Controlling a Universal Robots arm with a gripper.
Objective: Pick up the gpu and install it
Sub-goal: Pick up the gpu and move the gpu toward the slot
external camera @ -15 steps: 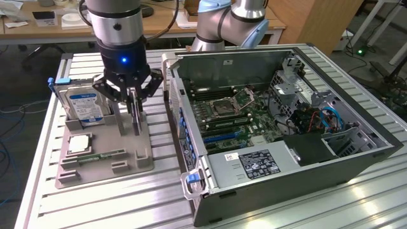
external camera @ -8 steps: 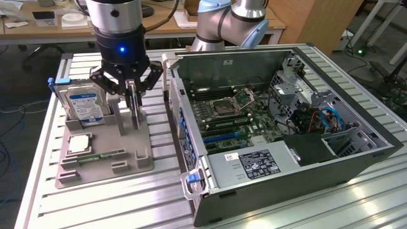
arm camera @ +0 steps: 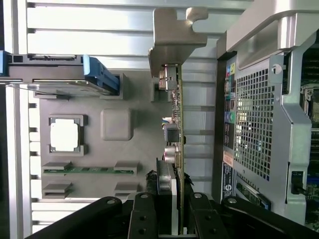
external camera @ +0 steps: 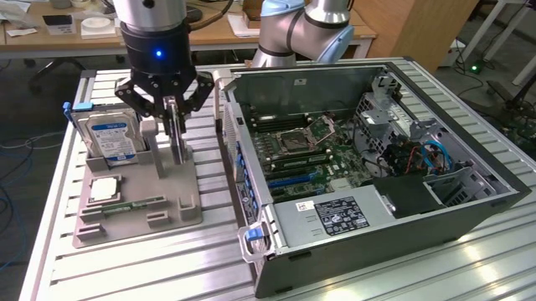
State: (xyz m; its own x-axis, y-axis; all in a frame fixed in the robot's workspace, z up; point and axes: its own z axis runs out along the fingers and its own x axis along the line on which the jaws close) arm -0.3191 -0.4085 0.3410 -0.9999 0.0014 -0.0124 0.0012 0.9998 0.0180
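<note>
**Slatted metal table: hand closed on the upright gpu**

Ribbed aluminium slats form the table (external camera: 125,263), with office desks and a wooden cabinet behind it. On the exterior view's left, a grey moulded holder (external camera: 167,216) lies flat on the slats. At its far left corner a hard drive (external camera: 113,138) with a blue-and-white label stands on edge. Nearer the camera, a square processor chip (external camera: 105,188) sits in its own recess. A narrow green memory stick (external camera: 134,205) lies in a slot just in front of it.

On the exterior view's right, an open computer case (external camera: 469,207) lies on its side. It shows the motherboard (external camera: 302,150), and a power supply (external camera: 335,216) at the near end.

The gpu (external camera: 179,150) stands on edge at the right side of the holder, between the hard drive and the case. From the wrist view the gpu (arm camera: 178,124) appears edge-on. Its silvery end bracket (arm camera: 172,35) sits at the far end, just beside the case's perforated rear panel (arm camera: 254,124).

The hand (external camera: 173,128) comes straight down from above. Its black fingers (arm camera: 144,219) are drawn in narrowly, one on each face of the card near the upper edge, pinching it. Whether the card's lower edge rests in the holder's slot cannot be told.
</note>
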